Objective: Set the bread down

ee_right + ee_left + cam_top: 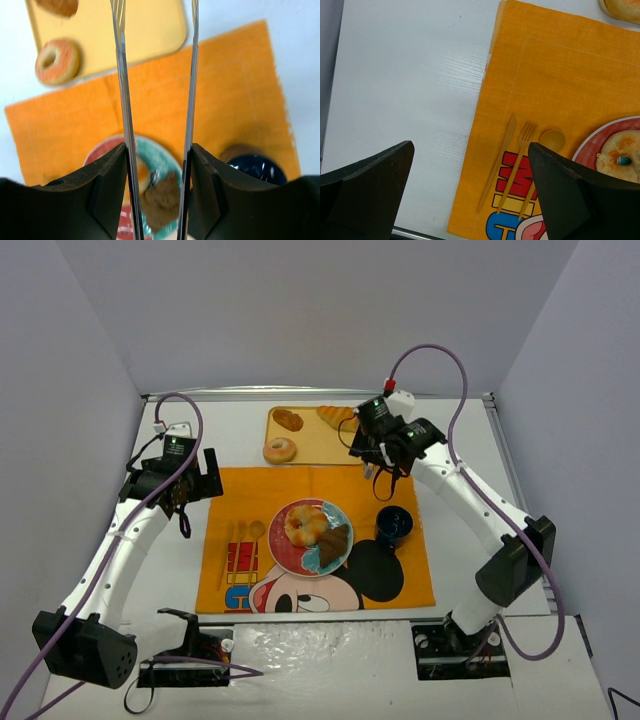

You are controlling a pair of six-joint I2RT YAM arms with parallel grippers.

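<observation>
A yellow board [312, 443] at the back holds a brown roll [288, 420], a croissant [335, 416] and a glazed donut [279, 450]. A red and teal plate [287, 553] on the orange placemat [240, 495] holds a glazed ring bread [303, 523] and a dark brown bread [334, 543]. My right gripper [380, 458] is shut on metal tongs [122, 75], held above the mat's far edge; the tong arms are apart with nothing between them. The plate [167, 156] and brown bread [162, 197] lie below them. My left gripper [185, 502] is open and empty over the mat's left edge.
A dark blue cup [393, 525] stands right of the plate. A yellow knife [499, 162], fork [522, 162] and spoon [551, 138] lie on the mat left of the plate. White walls close in the table on three sides.
</observation>
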